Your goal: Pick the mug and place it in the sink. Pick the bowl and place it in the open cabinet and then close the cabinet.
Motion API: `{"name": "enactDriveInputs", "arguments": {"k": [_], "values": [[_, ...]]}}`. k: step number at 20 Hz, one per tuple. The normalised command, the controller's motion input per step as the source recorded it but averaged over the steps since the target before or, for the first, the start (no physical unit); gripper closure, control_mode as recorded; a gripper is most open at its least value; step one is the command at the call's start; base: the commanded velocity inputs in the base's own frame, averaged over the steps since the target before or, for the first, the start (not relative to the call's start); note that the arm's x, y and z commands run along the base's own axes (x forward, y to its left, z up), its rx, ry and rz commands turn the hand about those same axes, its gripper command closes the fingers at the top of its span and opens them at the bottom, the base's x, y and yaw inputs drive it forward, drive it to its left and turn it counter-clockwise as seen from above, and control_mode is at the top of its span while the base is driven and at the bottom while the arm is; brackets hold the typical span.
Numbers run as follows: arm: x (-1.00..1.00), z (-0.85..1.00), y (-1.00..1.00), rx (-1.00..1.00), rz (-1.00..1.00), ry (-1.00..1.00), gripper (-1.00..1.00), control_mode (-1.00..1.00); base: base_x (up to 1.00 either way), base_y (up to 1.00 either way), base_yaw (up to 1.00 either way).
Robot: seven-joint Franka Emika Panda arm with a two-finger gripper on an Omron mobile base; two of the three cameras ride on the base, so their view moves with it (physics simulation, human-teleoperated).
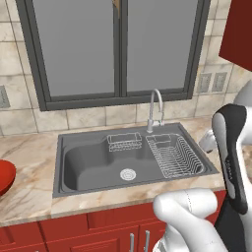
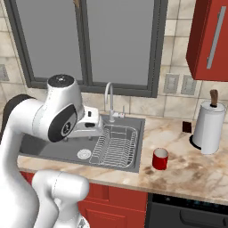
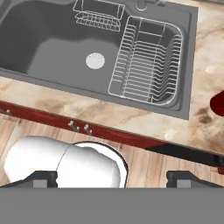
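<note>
A: Where's the mug?
B: On the counter, just right of the sink, upright, untouched, so the pick hasn't begun.
A: And the gripper?
B: Fingers spread wide, holding nothing, looking down over the sink's front edge.
A: The bowl?
B: Left of the sink, in the left base view; the right one gives the cabinet instead.

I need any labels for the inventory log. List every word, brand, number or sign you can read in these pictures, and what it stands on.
None: no readable text in any view.
The mug, bowl, cabinet and paper towel roll are plain.
The sink bears no brand mark.
The wall outlets are blank.
</note>
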Motion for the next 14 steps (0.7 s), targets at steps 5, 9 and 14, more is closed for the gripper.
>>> {"name": "enactDriveInputs", "arguments": {"k": [5, 9, 14], "values": [[-0.69, 0.0, -0.57, 0.0, 0.12, -0.02, -1.0, -1.0, 0.0, 0.0, 0.0], [-0.66, 0.0, -0.56, 0.0, 0.09, -0.02, -1.0, -1.0, 0.0, 0.0, 0.0], [-0.47, 0.0, -0.54, 0.0, 0.07, -0.01, -1.0, -1.0, 0.0, 0.0, 0.0]]}}
